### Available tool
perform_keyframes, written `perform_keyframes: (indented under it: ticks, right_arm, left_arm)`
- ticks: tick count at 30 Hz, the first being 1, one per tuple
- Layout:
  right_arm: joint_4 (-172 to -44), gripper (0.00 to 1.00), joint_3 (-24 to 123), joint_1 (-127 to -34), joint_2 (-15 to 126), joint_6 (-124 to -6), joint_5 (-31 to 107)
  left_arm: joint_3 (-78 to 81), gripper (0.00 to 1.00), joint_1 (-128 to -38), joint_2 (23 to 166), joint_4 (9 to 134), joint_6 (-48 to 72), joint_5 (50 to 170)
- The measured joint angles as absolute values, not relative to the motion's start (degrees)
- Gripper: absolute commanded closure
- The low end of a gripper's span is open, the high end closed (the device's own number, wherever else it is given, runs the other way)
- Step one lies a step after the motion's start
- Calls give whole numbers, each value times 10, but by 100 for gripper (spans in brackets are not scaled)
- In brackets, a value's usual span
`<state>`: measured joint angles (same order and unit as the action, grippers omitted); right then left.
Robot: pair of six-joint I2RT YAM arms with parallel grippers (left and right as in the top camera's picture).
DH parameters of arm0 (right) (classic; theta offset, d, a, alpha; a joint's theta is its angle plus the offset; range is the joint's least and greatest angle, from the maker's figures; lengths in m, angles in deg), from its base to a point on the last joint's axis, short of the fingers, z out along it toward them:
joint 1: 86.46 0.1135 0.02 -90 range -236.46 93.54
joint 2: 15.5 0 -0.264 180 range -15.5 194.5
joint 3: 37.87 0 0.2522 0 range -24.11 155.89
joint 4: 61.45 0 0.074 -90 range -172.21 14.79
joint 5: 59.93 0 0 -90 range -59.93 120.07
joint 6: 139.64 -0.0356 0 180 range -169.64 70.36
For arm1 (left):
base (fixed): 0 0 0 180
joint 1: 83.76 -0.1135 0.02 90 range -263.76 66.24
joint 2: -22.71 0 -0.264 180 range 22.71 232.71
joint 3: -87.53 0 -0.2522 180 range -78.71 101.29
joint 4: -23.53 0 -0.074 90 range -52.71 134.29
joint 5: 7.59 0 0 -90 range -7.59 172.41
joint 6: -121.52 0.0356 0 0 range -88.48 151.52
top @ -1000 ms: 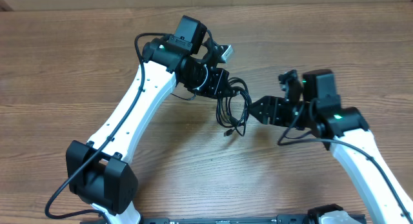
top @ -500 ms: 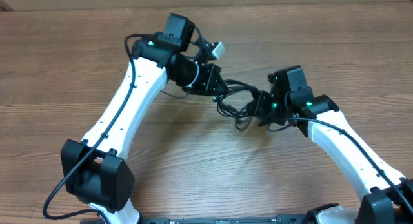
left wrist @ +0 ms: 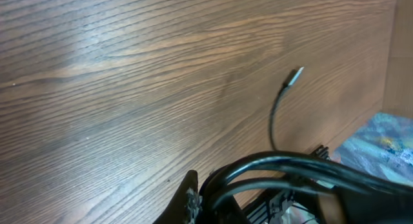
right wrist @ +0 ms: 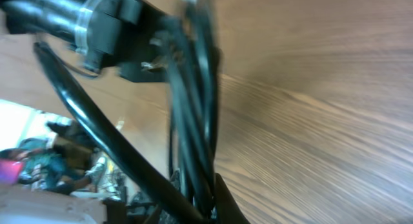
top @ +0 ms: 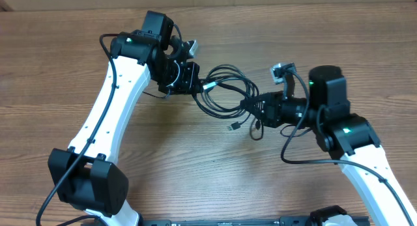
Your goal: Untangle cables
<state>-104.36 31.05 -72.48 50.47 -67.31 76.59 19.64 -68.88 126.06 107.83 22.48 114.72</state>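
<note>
The left gripper (top: 197, 84) pinches one side of the cables (top: 225, 99), its jaws closed on the strands. The right gripper (top: 254, 109) appears clamped on the opposite side, though its wrist view is too blurred to be sure. The coil stretches between them over the wooden table (top: 78, 50), with a loose plug end (top: 232, 127) dangling (another hangs just beside it). This looks like the pulling-apart step. The next move calls for the right gripper to let go of the coil. No brand or writing is legible.
</note>
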Motion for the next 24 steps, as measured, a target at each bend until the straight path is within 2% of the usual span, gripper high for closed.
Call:
perform_keyframes:
  ticks: [7,8,9,13,24]
  right_arm:
    - [-1008,96,306,-797,481,-714,833]
    - [-1016,90,306,-811,477,-722,830]
    - [-1025,60,306,-830,473,-732,822]
    - [-1096,50,306,-889,461,-767,728]
    - [-1118,49,306,-901,461,-782,652]
  left_arm:
    - [203,96,-685,1257,1076,291,1226]
    - [203,96,-685,1257,1076,314,1251]
    - [203,96,-685,1257,1075,333,1271]
    - [203,96,-702,1259,1076,430,1385]
    - [203,96,-709,1260,1073,479,1446]
